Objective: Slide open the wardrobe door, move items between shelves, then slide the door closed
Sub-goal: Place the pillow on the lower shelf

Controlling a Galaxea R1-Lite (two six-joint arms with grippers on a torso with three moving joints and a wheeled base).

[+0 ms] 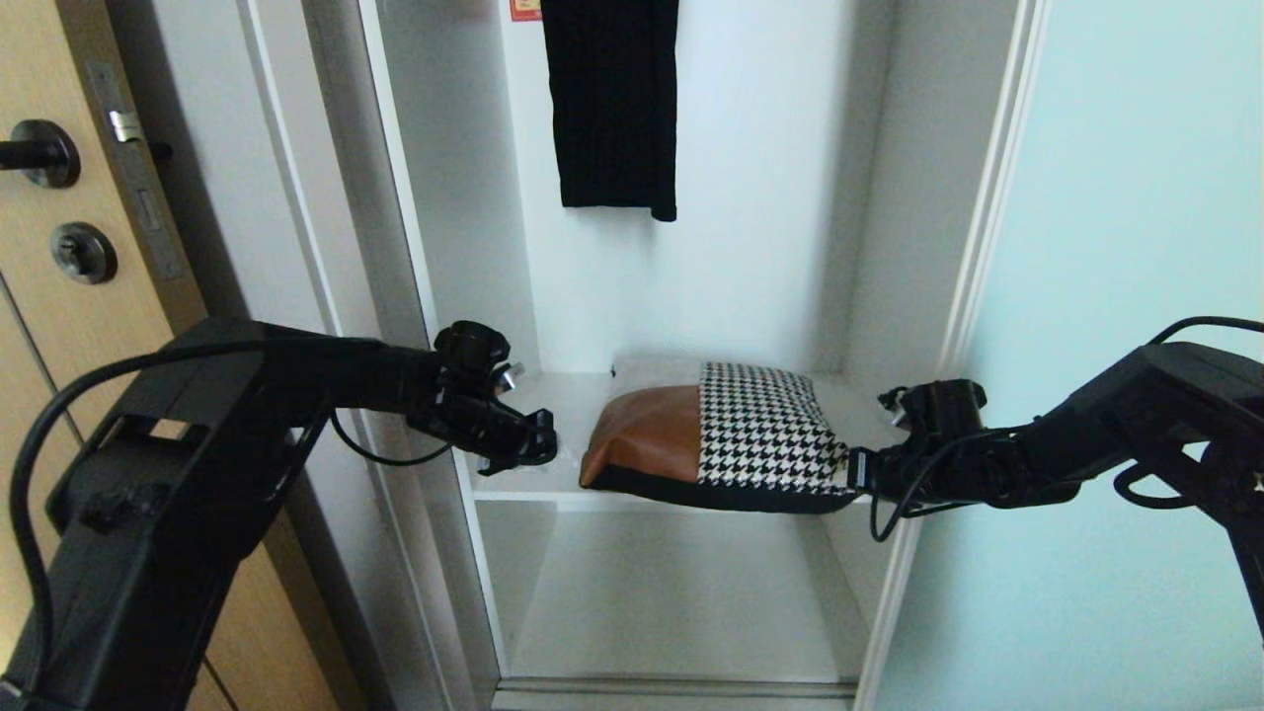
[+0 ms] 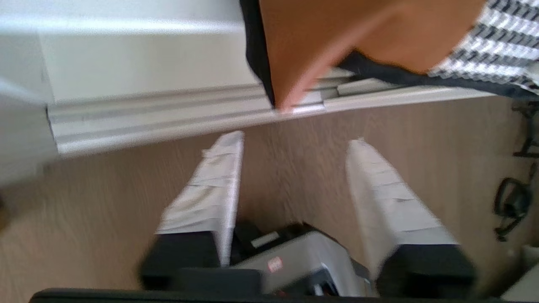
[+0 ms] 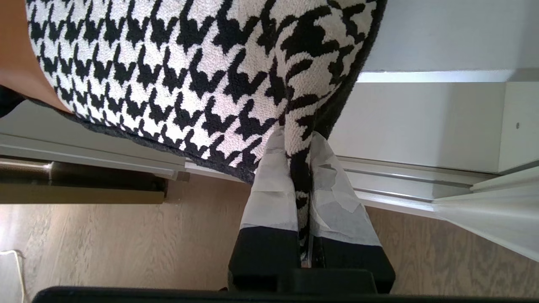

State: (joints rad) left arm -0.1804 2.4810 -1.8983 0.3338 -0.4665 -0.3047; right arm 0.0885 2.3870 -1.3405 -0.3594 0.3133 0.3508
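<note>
The wardrobe stands open, its frosted sliding door (image 1: 1116, 296) pushed to the right. A flat bag (image 1: 711, 434) of tan leather and houndstooth fabric lies level with the front edge of a white shelf (image 1: 553, 400) and sticks out past it. My right gripper (image 1: 857, 472) is shut on the bag's right houndstooth corner (image 3: 189, 54), with fabric pinched between the fingers (image 3: 298, 139). My left gripper (image 1: 538, 449) hangs open just left of the bag's leather end (image 2: 320, 38), apart from it, with only floor between its fingers (image 2: 294, 141).
A lower shelf (image 1: 671, 592) lies below, with white side walls on both sides. A black garment (image 1: 612, 99) hangs at the back above. A light wood door with a dark handle (image 1: 39, 153) stands at the left. The door track (image 2: 168, 122) borders a wood floor.
</note>
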